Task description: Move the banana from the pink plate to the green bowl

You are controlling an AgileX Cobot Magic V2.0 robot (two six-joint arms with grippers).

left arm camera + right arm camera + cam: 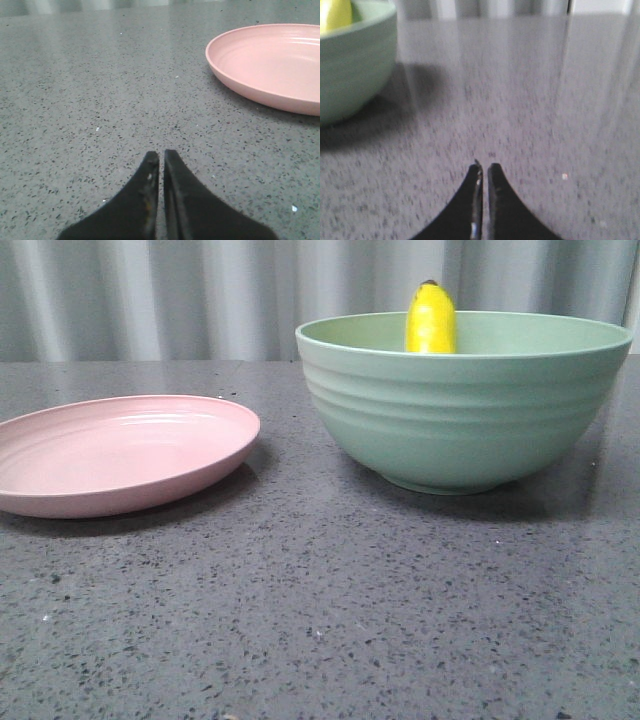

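The banana (431,320) stands in the green bowl (460,410) on the right, its yellow upper part and dark tip showing above the rim; its lower part is hidden. The pink plate (110,452) lies empty on the left. Neither gripper shows in the front view. In the left wrist view my left gripper (162,155) is shut and empty over bare counter, with the pink plate (270,65) apart from it. In the right wrist view my right gripper (485,167) is shut and empty over the counter, away from the green bowl (350,60) and the banana (336,12).
The grey speckled counter (320,620) stretches in front of the plate and bowl. A pale pleated curtain (200,290) closes the back.
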